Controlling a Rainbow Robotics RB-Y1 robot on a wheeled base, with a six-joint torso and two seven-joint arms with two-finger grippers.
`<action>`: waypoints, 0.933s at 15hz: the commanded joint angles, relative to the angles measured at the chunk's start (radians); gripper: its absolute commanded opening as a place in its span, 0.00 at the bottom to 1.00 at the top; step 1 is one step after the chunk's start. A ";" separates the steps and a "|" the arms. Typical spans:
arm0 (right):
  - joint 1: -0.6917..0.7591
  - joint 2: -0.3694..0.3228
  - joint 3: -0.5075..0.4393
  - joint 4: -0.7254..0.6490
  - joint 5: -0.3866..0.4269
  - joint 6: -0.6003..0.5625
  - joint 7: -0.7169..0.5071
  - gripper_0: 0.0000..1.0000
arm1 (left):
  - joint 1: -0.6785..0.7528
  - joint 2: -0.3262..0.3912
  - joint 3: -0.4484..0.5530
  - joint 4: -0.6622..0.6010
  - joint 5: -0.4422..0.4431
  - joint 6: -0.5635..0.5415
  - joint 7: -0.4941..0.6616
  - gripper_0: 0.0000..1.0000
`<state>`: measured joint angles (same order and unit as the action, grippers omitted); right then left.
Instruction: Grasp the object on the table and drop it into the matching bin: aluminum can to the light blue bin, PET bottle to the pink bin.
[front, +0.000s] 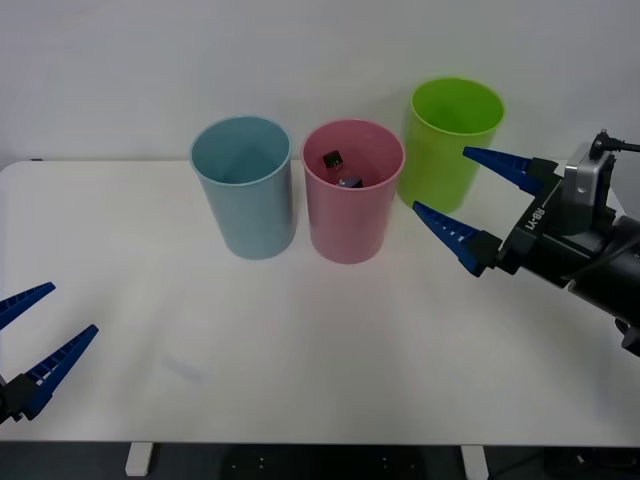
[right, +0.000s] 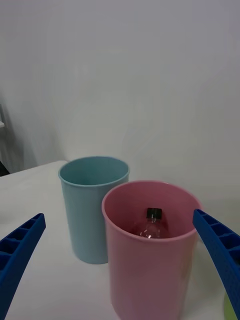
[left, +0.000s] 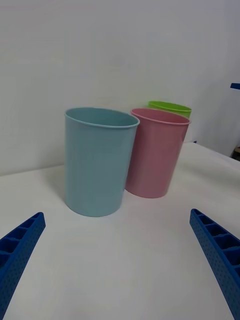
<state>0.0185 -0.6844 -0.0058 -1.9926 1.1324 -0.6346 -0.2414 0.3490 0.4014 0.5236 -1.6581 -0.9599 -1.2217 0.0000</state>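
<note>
The PET bottle (front: 338, 170), clear with a black cap (right: 154, 213), lies inside the pink bin (front: 350, 215). The light blue bin (front: 245, 200) stands just left of the pink one on the white table (front: 300, 340). My right gripper (front: 465, 195) hovers open to the right of the pink bin, near its rim height, with nothing between its blue fingers (right: 220, 250). My left gripper (front: 30, 335) is open and well above the table's front left corner, far from the bins. The left wrist view faces the light blue bin (left: 99, 160) and the pink bin (left: 155, 152).
A lime green bin (front: 450, 140) stands behind and right of the pink bin, close behind my right gripper's upper finger. The wide front half of the table is bare. A plain wall runs behind the bins.
</note>
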 joint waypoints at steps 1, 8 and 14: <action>0.080 0.000 -0.056 0.000 -0.020 -0.056 0.109 1.00 | 0.000 0.000 0.000 0.000 0.000 0.000 0.000 1.00; 0.253 0.080 -0.229 0.000 -0.014 -0.263 0.212 1.00 | 0.000 0.000 0.000 0.000 0.000 0.000 0.000 1.00; 0.353 0.178 -0.322 0.000 0.029 -0.379 0.214 1.00 | 0.000 0.000 0.000 0.000 0.000 0.000 0.000 1.00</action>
<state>0.3575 -0.5087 -0.3253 -1.9929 1.1609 -1.0138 -0.0289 0.3491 0.4014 0.5236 -1.6581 -0.9599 -1.2217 0.0000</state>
